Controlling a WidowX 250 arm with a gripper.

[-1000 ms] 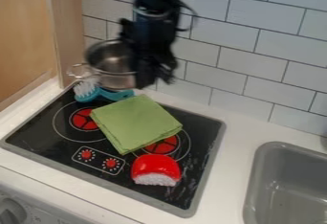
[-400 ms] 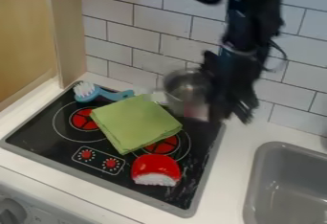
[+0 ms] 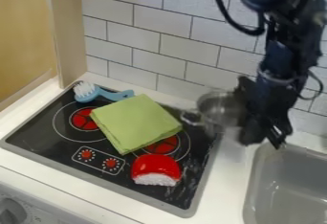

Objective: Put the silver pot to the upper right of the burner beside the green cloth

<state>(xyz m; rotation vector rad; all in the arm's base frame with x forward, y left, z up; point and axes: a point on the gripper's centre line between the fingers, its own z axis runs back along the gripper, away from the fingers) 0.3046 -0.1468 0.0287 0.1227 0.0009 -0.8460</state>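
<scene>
Right of centre in the frame, my gripper hangs from the upper right, closed on the right side of the silver pot; the exact contact on the pot is blurred. Pot position: over the stove's upper right corner, its handle pointing left, to the right of the green cloth and apart from it. Cloth lies left of centre, partly over the right burner. Blue brush noted at the stove's upper left corner, bristles at its left end. Red-and-white object sits just below the cloth. Grey sink at lower right.
</scene>
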